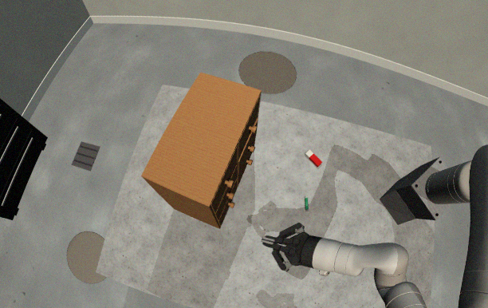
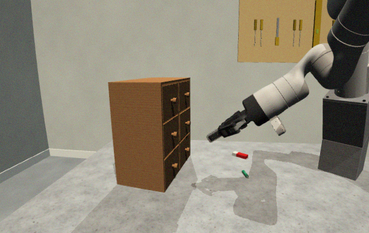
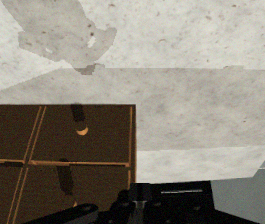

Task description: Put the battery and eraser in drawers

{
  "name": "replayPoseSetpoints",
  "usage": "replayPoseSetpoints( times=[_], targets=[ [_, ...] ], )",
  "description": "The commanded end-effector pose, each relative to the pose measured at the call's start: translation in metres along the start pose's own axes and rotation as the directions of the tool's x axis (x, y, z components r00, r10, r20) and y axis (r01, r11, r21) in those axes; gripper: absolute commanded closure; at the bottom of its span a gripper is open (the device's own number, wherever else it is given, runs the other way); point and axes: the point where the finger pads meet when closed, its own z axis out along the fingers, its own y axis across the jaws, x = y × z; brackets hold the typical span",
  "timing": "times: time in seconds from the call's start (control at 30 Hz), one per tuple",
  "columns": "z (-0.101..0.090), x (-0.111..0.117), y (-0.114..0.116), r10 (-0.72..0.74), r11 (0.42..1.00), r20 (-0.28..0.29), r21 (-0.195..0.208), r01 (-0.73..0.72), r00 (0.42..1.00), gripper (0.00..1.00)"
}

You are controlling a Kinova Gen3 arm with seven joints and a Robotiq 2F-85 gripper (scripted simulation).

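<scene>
The small wooden chest stands on the table with two columns and three rows of knobbed drawers; all fronts look flush. The red and white eraser lies on the table to the right of the chest's front, and also shows in the exterior view. I see no nine-volt battery in any view. My gripper is shut and empty. It hangs in the air in front of the chest, apart from it, at about middle-row height. The wrist view shows part of the chest's front.
A small green stick-shaped thing lies on the table between the eraser and my gripper. My arm's dark pedestal stands at the right. A tool board hangs on the back wall.
</scene>
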Motion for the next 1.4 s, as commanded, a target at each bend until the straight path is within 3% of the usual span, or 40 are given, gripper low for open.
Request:
replayPoseSetpoints(
  times=[0.0,0.6,1.37],
  targets=[
    [-0.002,-0.004,0.001,0.011,1.000,-0.006,0.000,-0.011,1.000,1.00],
    [-0.020,-0.010,0.001,0.011,1.000,-0.164,0.000,-0.011,0.986,1.00],
    [-0.047,-0.017,0.001,0.010,1.000,-0.379,0.000,-0.011,0.926,1.00]
  ],
)
